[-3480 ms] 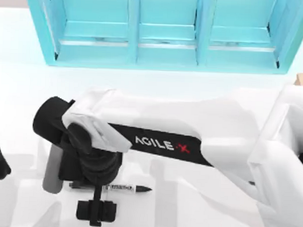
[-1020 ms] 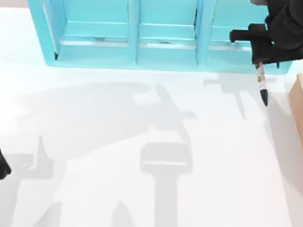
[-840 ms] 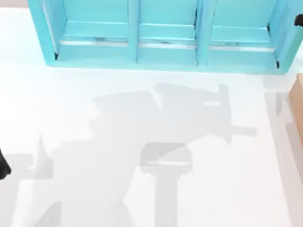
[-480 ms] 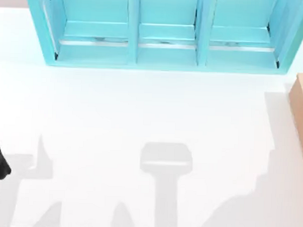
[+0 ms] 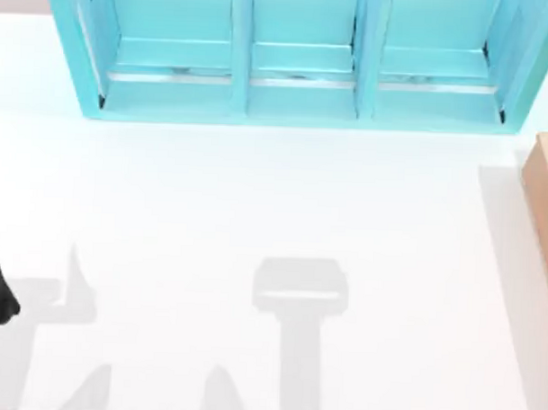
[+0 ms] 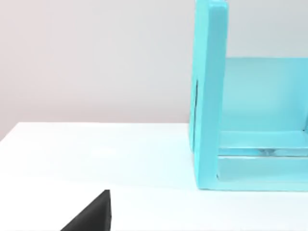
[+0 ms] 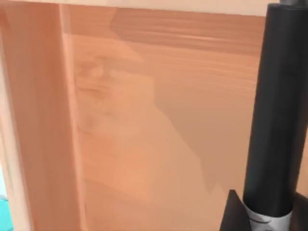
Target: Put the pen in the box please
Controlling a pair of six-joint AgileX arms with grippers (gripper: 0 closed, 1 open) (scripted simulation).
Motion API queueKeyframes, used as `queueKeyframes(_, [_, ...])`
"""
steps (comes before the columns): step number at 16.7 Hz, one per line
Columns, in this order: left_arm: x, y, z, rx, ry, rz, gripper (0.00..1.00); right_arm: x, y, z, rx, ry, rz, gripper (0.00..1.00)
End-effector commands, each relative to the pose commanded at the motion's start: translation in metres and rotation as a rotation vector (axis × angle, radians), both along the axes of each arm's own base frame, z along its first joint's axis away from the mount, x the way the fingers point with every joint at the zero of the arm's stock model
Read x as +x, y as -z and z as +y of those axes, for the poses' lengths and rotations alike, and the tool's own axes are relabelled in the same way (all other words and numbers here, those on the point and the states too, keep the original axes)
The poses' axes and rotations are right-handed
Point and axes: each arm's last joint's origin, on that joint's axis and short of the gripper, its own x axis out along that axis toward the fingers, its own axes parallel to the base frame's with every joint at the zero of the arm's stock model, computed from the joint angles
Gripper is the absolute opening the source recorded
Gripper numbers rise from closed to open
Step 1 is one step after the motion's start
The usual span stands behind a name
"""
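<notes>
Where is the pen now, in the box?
Over the box, cannot tell if resting: the pen stands against its wooden inside.

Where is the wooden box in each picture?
Top view: the box pokes in at the table's right edge, right of the teal shelf.
Left wrist view: not in this picture; the teal shelf stands on the table.
Right wrist view: the box's inside, with the pen over it.
Shared landmark: the teal shelf.

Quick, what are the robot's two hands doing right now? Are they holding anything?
Left gripper: cannot be told; a dark bit sits by the teal shelf.
Right gripper: cannot be told for sure; the pen hangs over the box.
</notes>
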Motion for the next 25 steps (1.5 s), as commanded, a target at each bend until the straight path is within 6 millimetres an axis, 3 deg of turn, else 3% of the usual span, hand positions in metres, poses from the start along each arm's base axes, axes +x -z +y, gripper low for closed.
queueKeyframes(7, [0.0, 0.0, 0.0, 0.0, 0.0, 0.0, 1.0, 0.006, 0.005, 0.007, 0.001, -0.025, 0.003, 0.0])
queueKeyframes(14, [0.0, 0.0, 0.0, 0.0, 0.0, 0.0, 1.0, 0.027, 0.037, 0.036, -0.007, -0.058, 0.014, 0.0])
queueKeyframes(22, [0.0, 0.0, 0.0, 0.0, 0.0, 0.0, 1.0, 0.029, 0.048, 0.032, 0.0, 0.0, 0.0, 0.0])
queueKeyframes(25, [0.0, 0.0, 0.0, 0.0, 0.0, 0.0, 1.0, 0.029, 0.048, 0.032, 0.0, 0.0, 0.0, 0.23])
